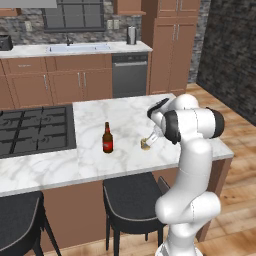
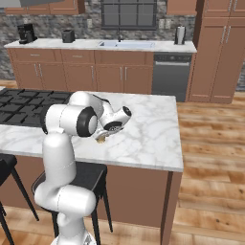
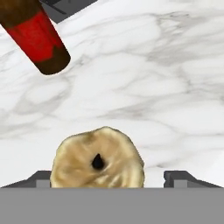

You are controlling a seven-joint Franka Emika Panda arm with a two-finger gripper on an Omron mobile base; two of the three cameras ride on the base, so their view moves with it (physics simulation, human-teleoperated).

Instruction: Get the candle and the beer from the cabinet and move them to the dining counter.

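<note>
The candle (image 1: pixel 145 145), a short gold-tan cylinder, sits on the white marble dining counter (image 1: pixel 125 112) near its front right part. My gripper (image 1: pixel 149 140) hangs just over it, tilted down. In the hand view the candle (image 3: pixel 97 157) lies between my two dark fingertips (image 3: pixel 183 177), and a gap shows on its right side, so my gripper (image 3: pixel 111 177) is open. The beer (image 1: pixel 107 138), a dark brown bottle with a red label, stands upright on the counter a short way left of the candle; the hand view has the beer (image 3: pixel 37 39) at top left. Cabinets are in view at the back.
A black gas cooktop (image 1: pixel 30 130) is set into the counter's left part. Two dark stools (image 1: pixel 132 200) stand under its front edge. Behind lies a sink counter (image 1: pixel 75 48) with a paper towel roll (image 1: pixel 131 35). Wood floor (image 1: pixel 235 125) runs to the right.
</note>
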